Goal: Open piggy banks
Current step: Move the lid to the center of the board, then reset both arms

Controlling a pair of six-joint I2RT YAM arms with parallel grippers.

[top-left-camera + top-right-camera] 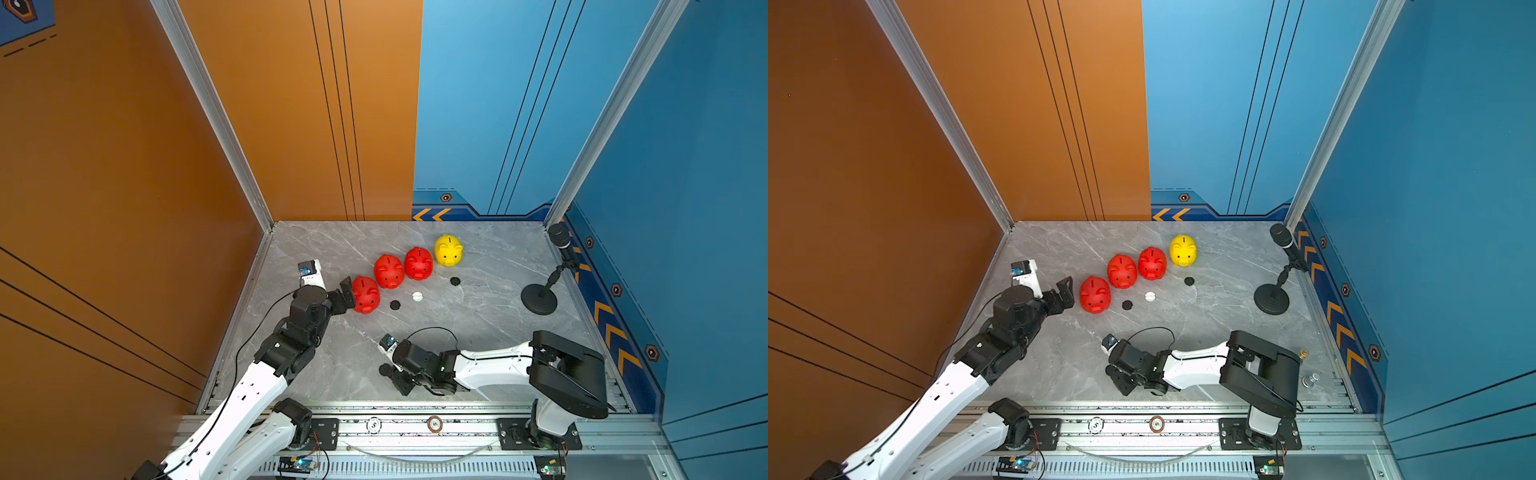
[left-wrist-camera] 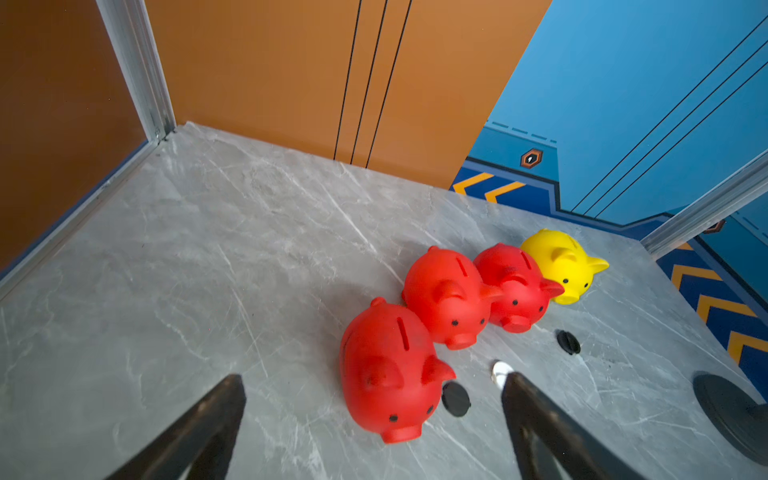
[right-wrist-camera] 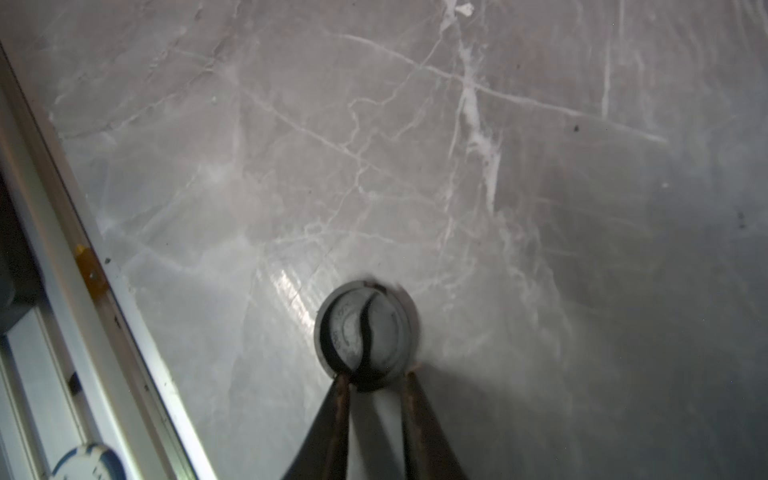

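Both top views are bright, evenly lit from above and sharp; the piggy banks (image 1: 389, 271) cast only short soft shadows on the marble tabletop (image 1: 490, 316). The right wrist view is dim and hazy, with a streak of glare beside a blur-smeared round plug (image 3: 386, 328) and a broad shadow.
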